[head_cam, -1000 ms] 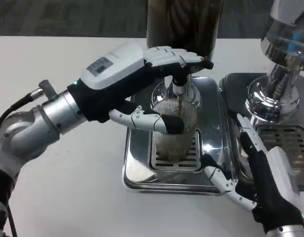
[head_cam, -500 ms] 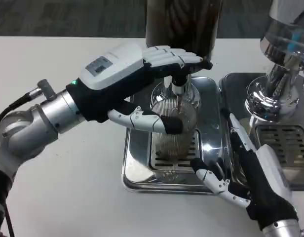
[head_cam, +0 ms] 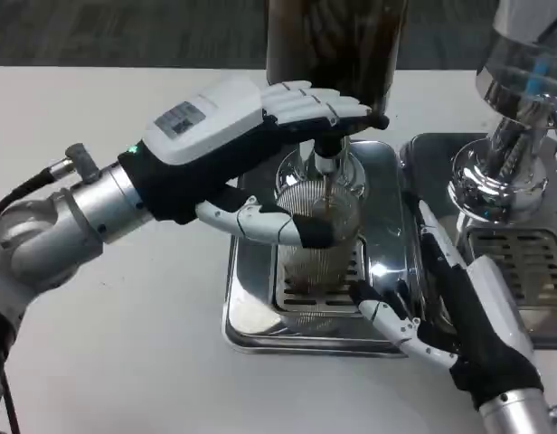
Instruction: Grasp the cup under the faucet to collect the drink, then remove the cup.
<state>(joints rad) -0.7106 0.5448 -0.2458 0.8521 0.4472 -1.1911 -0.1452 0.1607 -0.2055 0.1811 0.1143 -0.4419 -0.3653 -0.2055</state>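
Filling is under way: the left hand (head_cam: 238, 136) presses the faucet (head_cam: 325, 149) lever, fingers together, its thumb against the cup (head_cam: 319, 244); the right hand (head_cam: 459, 316), fingers spread beside it, has not yet grasped it.

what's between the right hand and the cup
In the head view, only bare shiny drip tray and part of its slotted grate separate the right hand from the cup.

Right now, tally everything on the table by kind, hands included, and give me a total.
Robot hands: 2, left hand and right hand
Clear ribbed cups: 1, cup under the faucet
Drink dispensers: 2, dark dispenser and chrome dispenser
Steel drip trays: 2, tray and second tray
Total: 7
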